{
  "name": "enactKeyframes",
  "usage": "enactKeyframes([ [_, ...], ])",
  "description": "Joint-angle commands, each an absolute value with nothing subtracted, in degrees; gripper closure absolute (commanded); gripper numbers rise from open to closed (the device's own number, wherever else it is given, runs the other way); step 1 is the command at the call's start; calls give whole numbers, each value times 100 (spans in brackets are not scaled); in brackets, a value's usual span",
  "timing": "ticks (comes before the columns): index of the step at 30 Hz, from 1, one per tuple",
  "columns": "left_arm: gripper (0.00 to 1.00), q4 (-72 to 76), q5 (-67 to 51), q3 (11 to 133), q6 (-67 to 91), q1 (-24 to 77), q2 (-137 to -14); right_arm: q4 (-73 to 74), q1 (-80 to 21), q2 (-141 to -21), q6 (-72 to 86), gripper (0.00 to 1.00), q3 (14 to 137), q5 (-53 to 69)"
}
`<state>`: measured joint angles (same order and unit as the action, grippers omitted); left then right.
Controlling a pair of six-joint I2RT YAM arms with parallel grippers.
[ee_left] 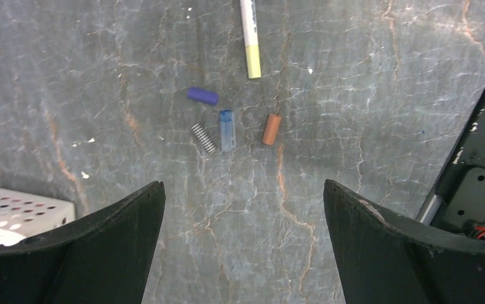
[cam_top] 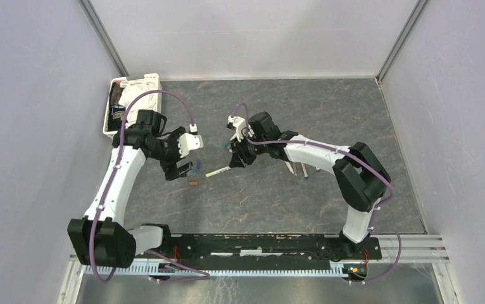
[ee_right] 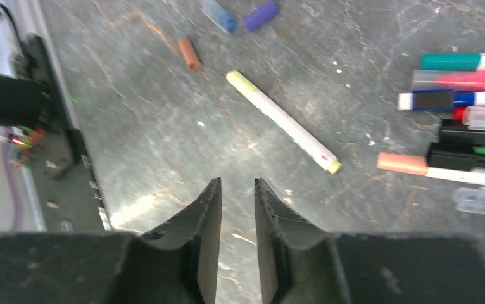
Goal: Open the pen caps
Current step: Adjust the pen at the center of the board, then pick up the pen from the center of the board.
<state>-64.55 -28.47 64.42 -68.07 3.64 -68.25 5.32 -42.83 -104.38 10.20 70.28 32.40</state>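
left end effector (ee_left: 243,185) above loose pen caps (ee_left: 227,130)

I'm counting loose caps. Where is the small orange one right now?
In the left wrist view the orange cap lies loose on the table, just right of the clear blue cap and below the yellow-ended white pen.

Grey veined tabletop (cam_top: 328,209), pale walls (cam_top: 31,95)

Pens (ee_right: 449,61) right of the fingers (ee_right: 205,234): far ends cut off by the edge; lowest one blurred.
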Motion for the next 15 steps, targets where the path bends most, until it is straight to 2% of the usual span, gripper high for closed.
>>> enactKeyframes([
  [1,1,-6636,-3572,6620,-6992,307,-6949,857,-4510,-10383,-110,60,7076,2687],
  [4,0,-6713,-3958,6673,-6733,246,-6883,1024,-4685,-10635,-684,44,7311,2606],
  [7,0,-6844,-4209,6706,-6489,143,-6878,845,-4736,-10834,-1199,37,7411,2693],
  [10,0,-6985,-4265,6670,-6396,32,-6882,642,-4743,-11023,-1722,31,7446,2830],
  [15,0,-7069,-4264,6624,-6257,-210,-6873,577,-4760,-11532,-2283,29,7748,2817],
])
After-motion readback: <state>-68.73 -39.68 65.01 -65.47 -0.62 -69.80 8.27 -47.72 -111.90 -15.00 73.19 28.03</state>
